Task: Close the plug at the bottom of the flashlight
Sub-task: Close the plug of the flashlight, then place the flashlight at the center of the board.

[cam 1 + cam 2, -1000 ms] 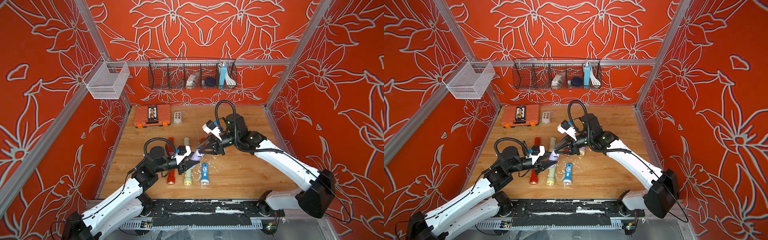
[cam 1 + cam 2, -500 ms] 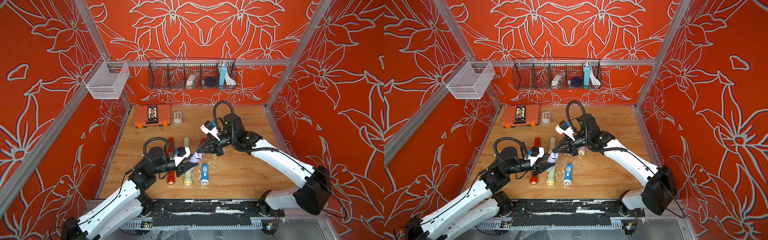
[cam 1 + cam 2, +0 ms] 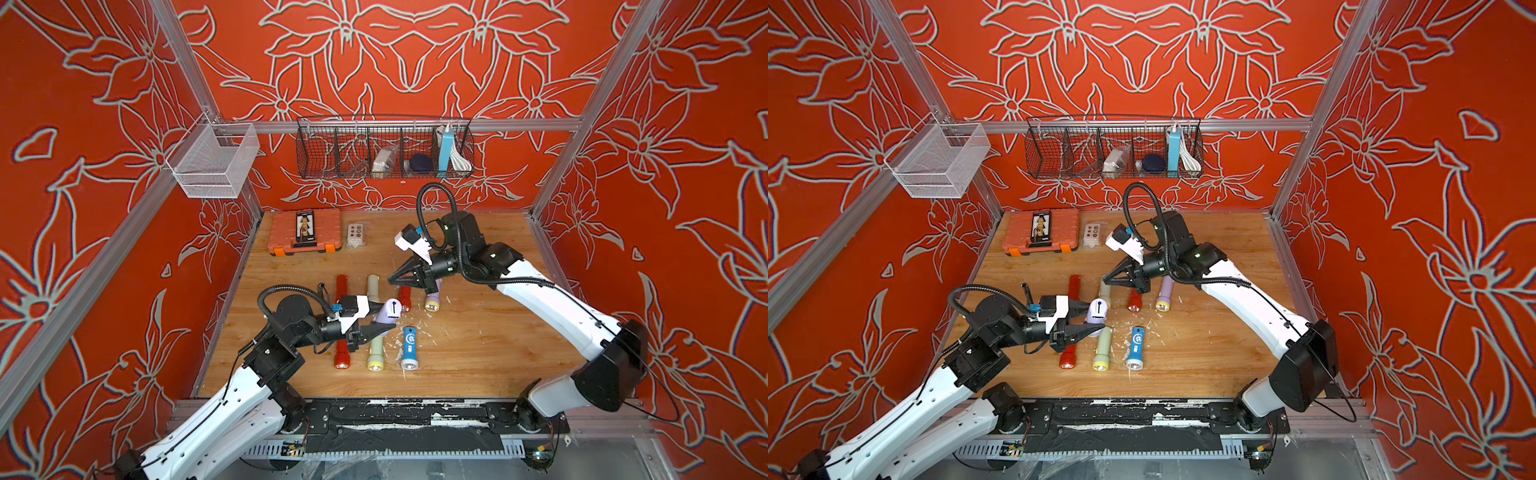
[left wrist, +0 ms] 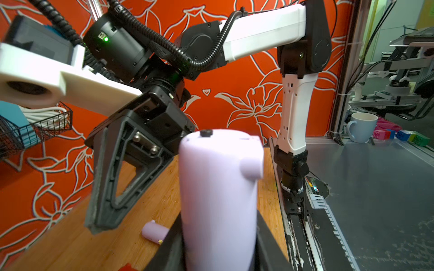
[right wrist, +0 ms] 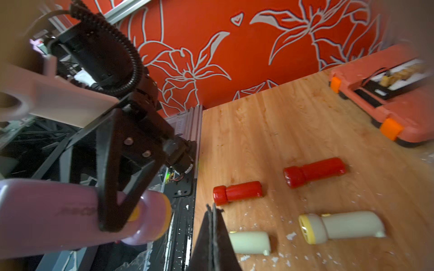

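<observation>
**Flashlight (image 3: pixel 390 311) (the lilac one) hanging in mid-air, plug end up**

Floating clear of the wooden tabletop (image 3: pixel 478 345), not touching it, butt end tipping up toward the top cameras and showing off a dark keyhole-looking mark. Getting pinched across the barrel by the left gripper (image 3: pixel 384 318), clamping down tight on it, with the lens end poking out past the fingers (image 5: pixel 103 183) in the right wrist view. Not managing to make out the plug's state, seated or popped. Hovering right over the near row lying on the board: red flashlight (image 3: pixel 340 357), cream flashlight (image 3: pixel 375 353), and blue flashlight (image 3: pixel 409 347) just beside those. Sharing the air with the right gripper (image 3: pixel 391 282), squeezing fully shut on nothing at all, tips hanging near the butt end but not touching it. Lying further back: short red flashlight (image 3: pixel 405 301), second lilac flashlight (image 3: pixel 432 300). Sitting along the back edge, orange tool case (image 3: pixel 305 232); hanging on the back wall, black wire basket (image 3: pixel 384 153), and a white mesh basket (image 3: pixel 212 162) on the side wall.
</observation>
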Controlling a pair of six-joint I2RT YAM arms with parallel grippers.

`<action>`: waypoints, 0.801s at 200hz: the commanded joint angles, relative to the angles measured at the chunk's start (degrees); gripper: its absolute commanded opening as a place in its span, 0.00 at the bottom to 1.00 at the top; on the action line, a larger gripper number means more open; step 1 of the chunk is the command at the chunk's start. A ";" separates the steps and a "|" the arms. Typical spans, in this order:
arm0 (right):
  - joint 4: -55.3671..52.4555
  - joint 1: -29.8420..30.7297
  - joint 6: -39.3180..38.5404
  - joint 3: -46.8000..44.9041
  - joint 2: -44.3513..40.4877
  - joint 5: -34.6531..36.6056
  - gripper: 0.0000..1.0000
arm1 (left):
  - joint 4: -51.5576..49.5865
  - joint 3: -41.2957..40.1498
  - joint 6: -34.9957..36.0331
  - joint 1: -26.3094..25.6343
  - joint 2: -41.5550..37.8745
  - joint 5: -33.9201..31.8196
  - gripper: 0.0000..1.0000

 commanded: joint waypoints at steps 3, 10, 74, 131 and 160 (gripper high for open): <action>-3.09 -0.57 -3.69 2.70 -0.70 3.87 0.00 | 2.07 0.47 0.58 -0.21 -0.38 1.90 0.00; -2.54 -0.61 -3.13 2.33 -1.10 5.36 0.00 | 2.08 0.50 0.60 -0.26 -0.41 1.84 0.00; 1.35 -0.68 4.62 -8.17 -6.16 41.17 0.07 | 2.49 0.39 -2.54 -0.44 2.93 -3.07 0.00; 3.57 -1.47 8.75 -23.53 -15.11 68.52 0.24 | 1.41 3.35 -14.84 -3.82 10.36 -18.81 0.00; 5.51 -4.28 13.67 -31.24 -22.81 74.10 0.53 | -1.24 7.08 -20.57 -8.79 16.17 -28.51 0.00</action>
